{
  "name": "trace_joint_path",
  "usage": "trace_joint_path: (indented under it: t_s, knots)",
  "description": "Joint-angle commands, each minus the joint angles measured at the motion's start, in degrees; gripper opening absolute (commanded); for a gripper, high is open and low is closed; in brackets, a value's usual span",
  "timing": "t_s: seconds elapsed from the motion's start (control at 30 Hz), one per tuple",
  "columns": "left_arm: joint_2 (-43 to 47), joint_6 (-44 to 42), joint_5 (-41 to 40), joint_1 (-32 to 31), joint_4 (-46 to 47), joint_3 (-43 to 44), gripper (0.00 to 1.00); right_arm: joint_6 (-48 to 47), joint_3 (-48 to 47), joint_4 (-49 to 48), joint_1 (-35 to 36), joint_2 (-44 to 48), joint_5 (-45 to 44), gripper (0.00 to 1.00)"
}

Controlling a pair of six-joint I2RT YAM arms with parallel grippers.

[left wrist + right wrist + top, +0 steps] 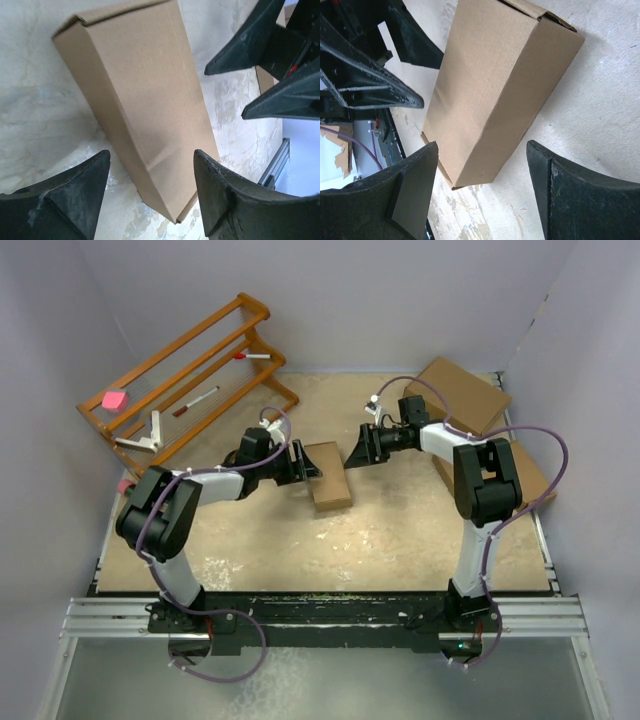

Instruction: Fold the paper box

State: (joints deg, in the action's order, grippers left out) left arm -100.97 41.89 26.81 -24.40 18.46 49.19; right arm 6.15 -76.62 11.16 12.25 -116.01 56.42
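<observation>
The paper box (328,476) lies folded shut on the table's middle, a small shallow brown cardboard block with its flaps tucked in. My left gripper (308,462) hovers at its left side, open; in the left wrist view the box (145,100) runs away from the gap of that gripper (151,155) and neither finger touches it. My right gripper (352,455) faces it from the right, also open. In the right wrist view the box (495,85) lies just beyond the right gripper (481,145), apart from both fingers. The two grippers point at each other across the box's far end.
A wooden rack (190,370) stands at the back left, holding markers and a pink block (114,400). Larger brown boxes (458,392) sit at the back right, one (525,475) behind the right arm. Purple walls close in three sides.
</observation>
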Motion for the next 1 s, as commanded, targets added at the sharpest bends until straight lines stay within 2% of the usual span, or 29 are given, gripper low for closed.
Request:
trace_joint_path:
  t_s: [0.0, 0.2, 0.4, 0.47, 0.7, 0.97]
  knots:
    - [-0.54, 0.79, -0.55, 1.08, 1.74, 3.94, 0.71, 1.58, -0.19, -2.62, 0.41, 0.64, 3.42, 0.75]
    - [-6.32, -0.32, 0.23, 1.64, 1.76, 7.14, 0.67, 2.77, 0.24, -4.05, 0.11, 1.04, 4.12, 0.75]
    - [-6.41, -0.08, 3.41, 3.92, 8.27, 1.69, 0.45, 4.96, -0.15, -5.71, -0.30, -1.31, 6.00, 0.76]
    - [-5.91, 0.12, 4.17, 4.69, 10.02, -0.33, 0.40, 5.18, -0.66, -5.54, -0.30, -2.19, 5.86, 0.78]
    - [-5.82, -0.11, 5.68, 5.36, 11.82, -2.94, 0.37, 6.53, -1.03, -6.07, -0.21, -3.70, 5.98, 0.79]
    - [-6.18, 0.31, 6.39, 5.39, 13.14, -3.32, 0.36, 11.56, 0.30, -8.51, 1.26, -4.55, 5.75, 0.84]
